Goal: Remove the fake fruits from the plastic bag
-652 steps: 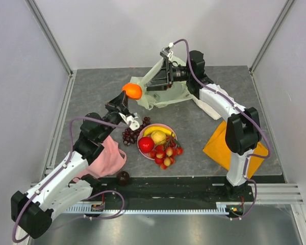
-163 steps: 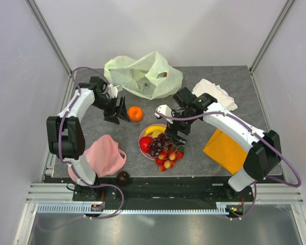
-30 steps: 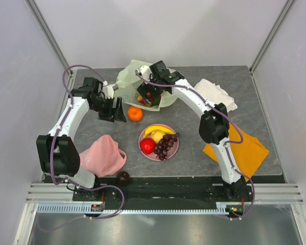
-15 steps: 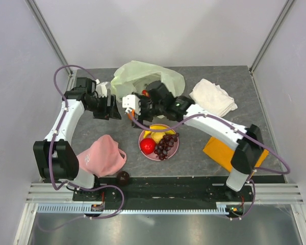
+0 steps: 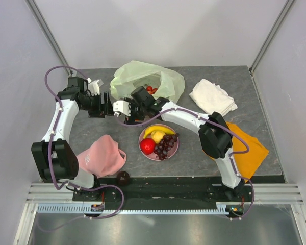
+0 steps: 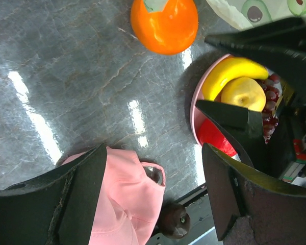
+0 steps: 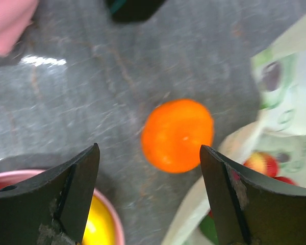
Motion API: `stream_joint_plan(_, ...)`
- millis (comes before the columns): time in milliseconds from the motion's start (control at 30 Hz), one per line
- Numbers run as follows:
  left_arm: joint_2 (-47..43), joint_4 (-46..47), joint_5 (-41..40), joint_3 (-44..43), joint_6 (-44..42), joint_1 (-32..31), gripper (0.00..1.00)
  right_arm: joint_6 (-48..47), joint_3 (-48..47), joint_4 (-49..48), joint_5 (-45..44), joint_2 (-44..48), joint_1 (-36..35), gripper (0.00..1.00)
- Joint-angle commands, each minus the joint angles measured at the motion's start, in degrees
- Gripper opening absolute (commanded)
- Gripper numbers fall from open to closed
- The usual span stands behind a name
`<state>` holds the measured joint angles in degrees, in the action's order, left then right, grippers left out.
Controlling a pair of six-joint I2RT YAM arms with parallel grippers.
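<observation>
The right tool (image 7: 149, 153) hung wide open, empty, over the orange (image 7: 177, 135) on the surface (image 7: 92, 76). The left tool (image 6: 154, 153) gaped empty too.

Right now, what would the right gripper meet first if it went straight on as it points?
Probably the orange on the table, ahead between the right gripper's open fingers, though depth is unclear.

Bright, even light falls from above; the top view is sharp, with short, soft shadows. In the left wrist view, white glare streaks cross the table (image 6: 66, 76) just ahead of the jaws, and the orange (image 6: 164, 23) farther ahead glints. The right wrist view is blurred throughout, with a faint glare patch ahead of its left jaw.
</observation>
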<state>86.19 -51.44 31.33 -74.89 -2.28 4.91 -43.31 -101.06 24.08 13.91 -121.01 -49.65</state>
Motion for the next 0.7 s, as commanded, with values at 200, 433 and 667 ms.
stream_joint_plan(200,-1.29,1.34,2.86,0.54,1.32,0.54,0.82,-4.24,-12.23,5.1,-3.72,-8.53,-0.1,0.71)
stream_joint_plan(433,-0.5,1.25,2.59,0.27,1.49,0.54,0.82,-7.14,-13.99,8.97,-4.51,-11.26,-0.1,0.55)
stream_joint_plan(667,1.43,1.08,2.94,-0.52,1.58,0.63,0.82,-8.9,-12.76,10.38,-7.76,-12.85,-0.1,0.23)
